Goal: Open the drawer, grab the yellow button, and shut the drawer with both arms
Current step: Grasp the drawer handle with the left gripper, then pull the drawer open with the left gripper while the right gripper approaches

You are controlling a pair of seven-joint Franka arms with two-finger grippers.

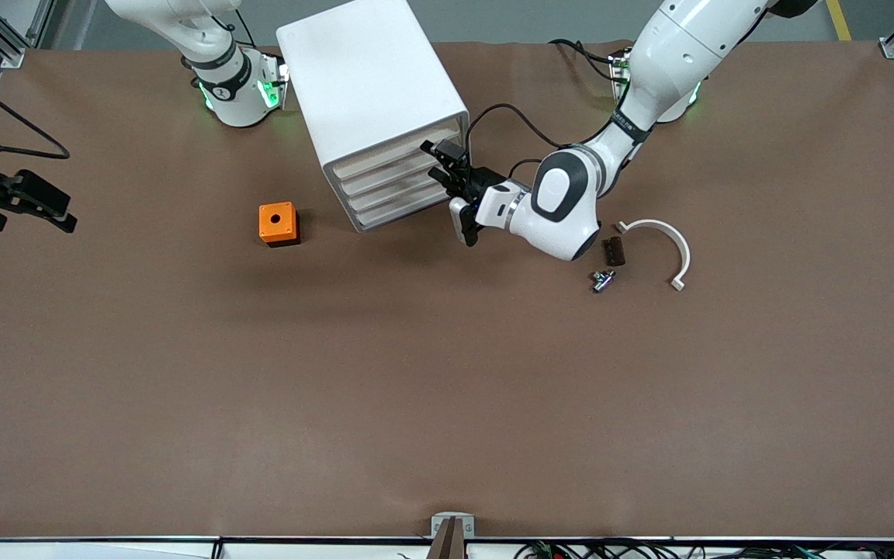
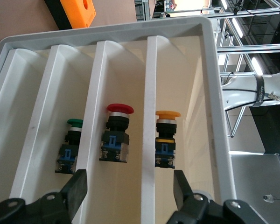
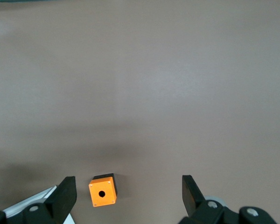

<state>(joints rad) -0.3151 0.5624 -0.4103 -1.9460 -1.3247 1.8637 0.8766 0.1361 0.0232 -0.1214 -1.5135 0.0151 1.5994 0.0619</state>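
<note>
The white cabinet (image 1: 373, 85) stands near the arms' bases, and all four drawers sit flush with its front. The uppermost drawer (image 1: 396, 151) shows in the left wrist view (image 2: 189, 70) with the orange-capped button (image 2: 167, 135) lying inside it. My left gripper (image 1: 455, 178) is open just in front of the drawer fronts, touching nothing. In its wrist view the gripper (image 2: 129, 191) has one fingertip (image 2: 182, 186) before the uppermost drawer. My right gripper (image 1: 24, 208) is open and empty, high over the right arm's end of the table. In the right wrist view the gripper (image 3: 128, 193) looks down on the table.
An orange cube with a hole (image 1: 278, 223) sits beside the cabinet; it also shows in the right wrist view (image 3: 102, 190). A red button (image 2: 117, 135) and a green button (image 2: 71, 147) lie in lower drawers. A white curved part (image 1: 668, 237), a dark block (image 1: 614, 250) and a small black-and-white part (image 1: 603, 279) lie near the left arm.
</note>
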